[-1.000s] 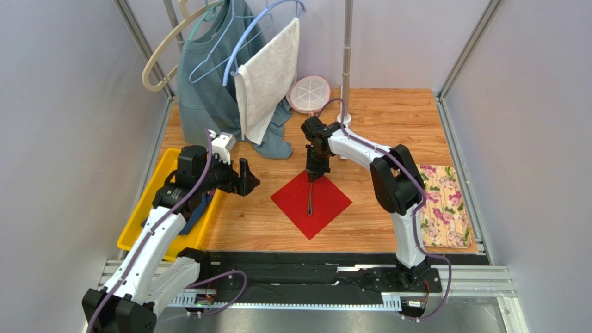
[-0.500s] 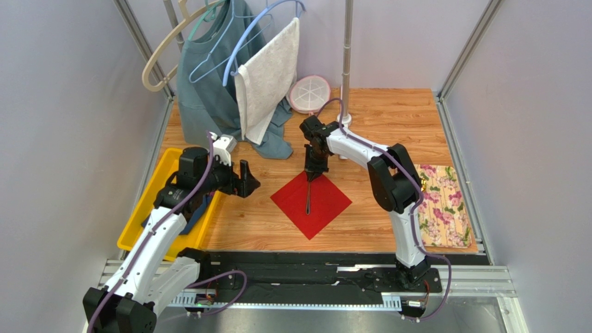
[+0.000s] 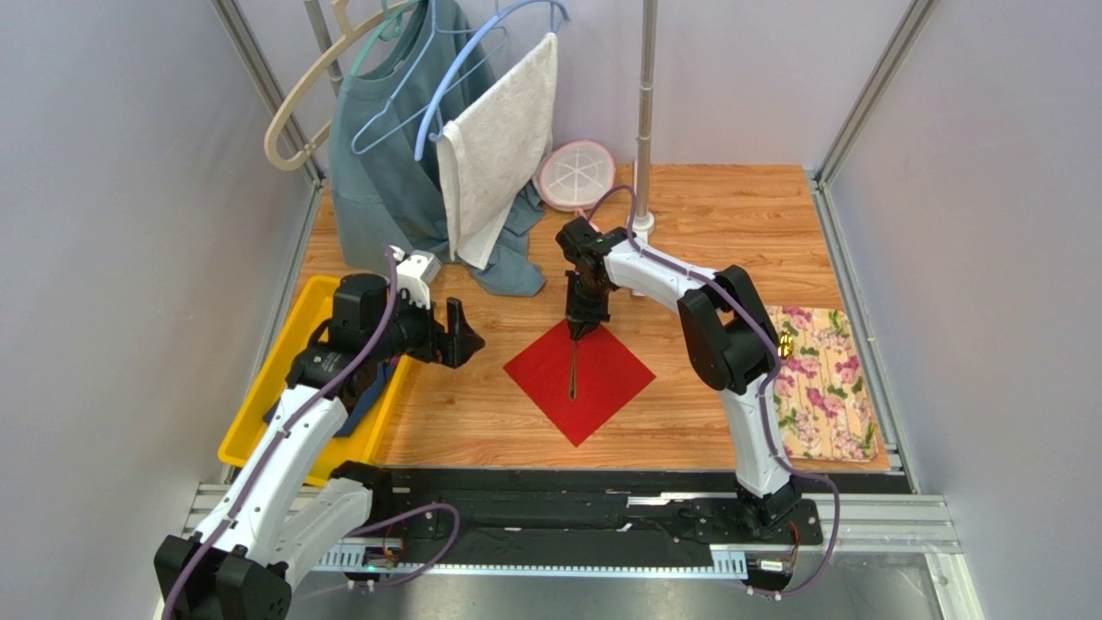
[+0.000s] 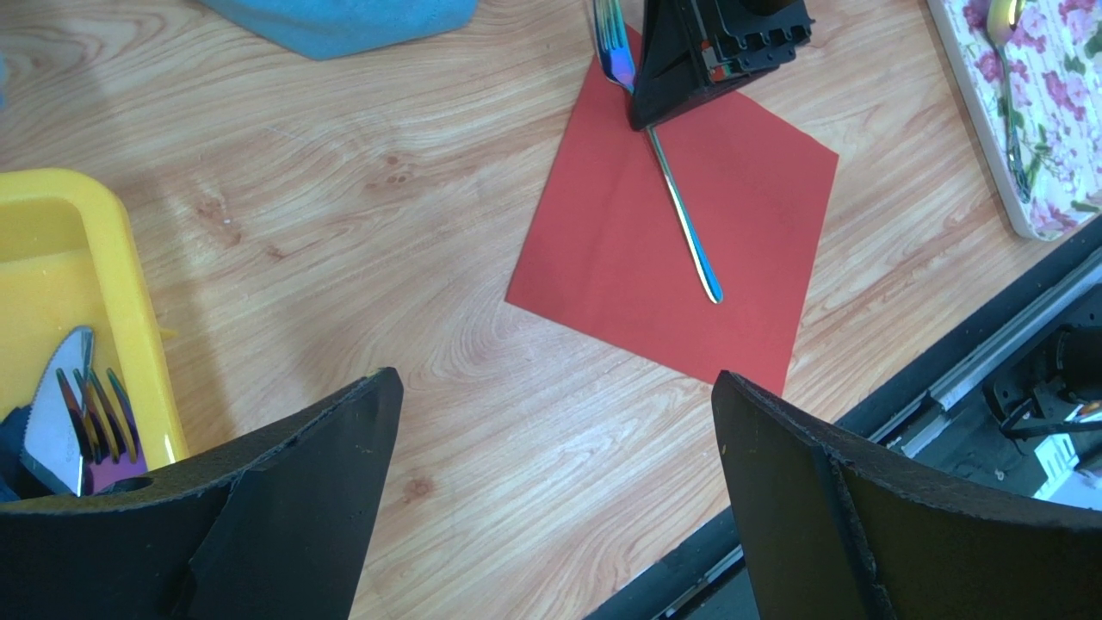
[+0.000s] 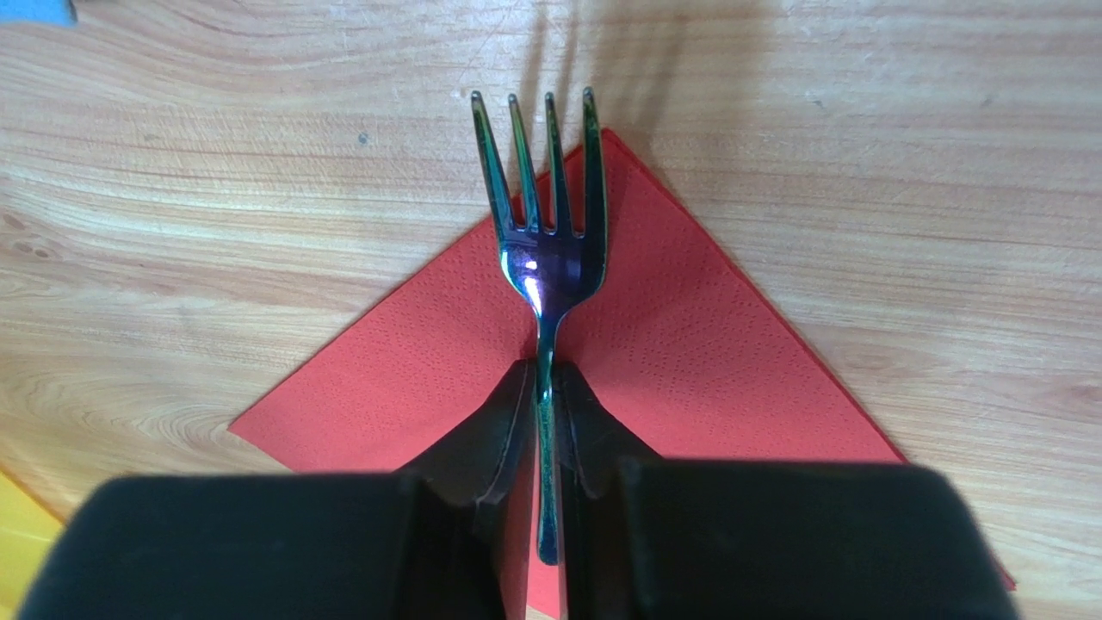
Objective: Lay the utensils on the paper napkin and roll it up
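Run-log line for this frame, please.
right hand: closed on fork | fork: on red napkin, tines past corner | left hand: open, empty

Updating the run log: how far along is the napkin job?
Done: one fork lies across the red napkin. In hand: the right claw is closed around the fork's neck at the napkin's far corner; the left claw hangs open, empty. Left: more utensils sit in the yellow tray; the napkin is flat, not yet rolled.
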Motion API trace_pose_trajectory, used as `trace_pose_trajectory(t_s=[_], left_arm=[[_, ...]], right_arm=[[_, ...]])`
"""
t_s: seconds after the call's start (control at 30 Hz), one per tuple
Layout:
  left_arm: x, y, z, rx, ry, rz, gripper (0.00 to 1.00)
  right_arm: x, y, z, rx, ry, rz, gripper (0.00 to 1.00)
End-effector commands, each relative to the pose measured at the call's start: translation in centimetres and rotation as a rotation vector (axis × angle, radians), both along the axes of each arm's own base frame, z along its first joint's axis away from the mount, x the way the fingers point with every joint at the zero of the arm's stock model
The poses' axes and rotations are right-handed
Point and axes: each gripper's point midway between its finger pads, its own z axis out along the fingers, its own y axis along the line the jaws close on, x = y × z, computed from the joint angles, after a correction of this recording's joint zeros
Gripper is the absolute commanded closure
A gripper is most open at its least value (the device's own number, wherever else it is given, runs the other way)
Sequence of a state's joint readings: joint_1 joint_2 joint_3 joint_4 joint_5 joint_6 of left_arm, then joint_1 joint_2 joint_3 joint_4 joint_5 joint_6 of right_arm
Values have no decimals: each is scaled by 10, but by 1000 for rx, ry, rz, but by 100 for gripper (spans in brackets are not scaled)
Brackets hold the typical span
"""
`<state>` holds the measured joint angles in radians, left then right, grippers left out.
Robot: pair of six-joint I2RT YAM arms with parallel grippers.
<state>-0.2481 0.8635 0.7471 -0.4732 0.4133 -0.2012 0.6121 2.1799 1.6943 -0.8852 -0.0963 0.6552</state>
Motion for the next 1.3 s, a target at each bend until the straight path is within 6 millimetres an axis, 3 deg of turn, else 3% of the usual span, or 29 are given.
trace_pose_trajectory(t_s=[0.0,0.07,0.1,0.2,0.37,0.57,0.73,0.83,0.87,0.9,0.97,1.0,1.07,1.1,1.17,1.2,1.27], left_arm=[[5,-1,6,-16,-33,1,1],[5,-1,6,-16,-33,1,1],[5,-1,5,-15,-28,3,1],[5,-1,7,-14,-32,2,1],[5,-1,10,-10,-29,-2,1],[6,0,18,5,-29,-10,1],[7,0,25,24,-49,-25,1],[6,-3,29,24,-58,-59,1],[5,-5,31,20,-62,-74,1],[4,-7,30,12,-58,-93,1],[0,-16,33,-15,-50,-153,1],[0,-18,33,-22,-43,-161,1],[2,-21,33,-41,-32,-158,1],[2,-21,34,-45,-34,-161,1],[2,-23,33,-54,-41,-163,1],[2,-23,32,-56,-47,-162,1],[1,-24,30,-63,-55,-174,1]], right_arm=[[6,5,6,11,-16,-14,83],[6,5,7,13,-16,-15,77],[6,6,8,15,-17,-15,67],[7,6,14,22,-27,-18,58],[10,7,35,46,-65,-12,57],[24,7,95,95,-200,39,55],[25,-21,143,107,-316,147,55],[19,-67,145,-6,-338,240,55],[15,-80,158,-3,-370,285,55],[13,-106,150,-14,-336,259,55],[4,-138,159,0,-336,224,43],[3,-171,148,-21,-309,184,33],[-1,-203,148,-37,-314,148,28],[0,-232,153,-61,-340,104,22],[-9,-258,144,-77,-317,78,16],[-12,-286,143,-105,-315,50,15],[-23,-315,130,-132,-275,4,14]])
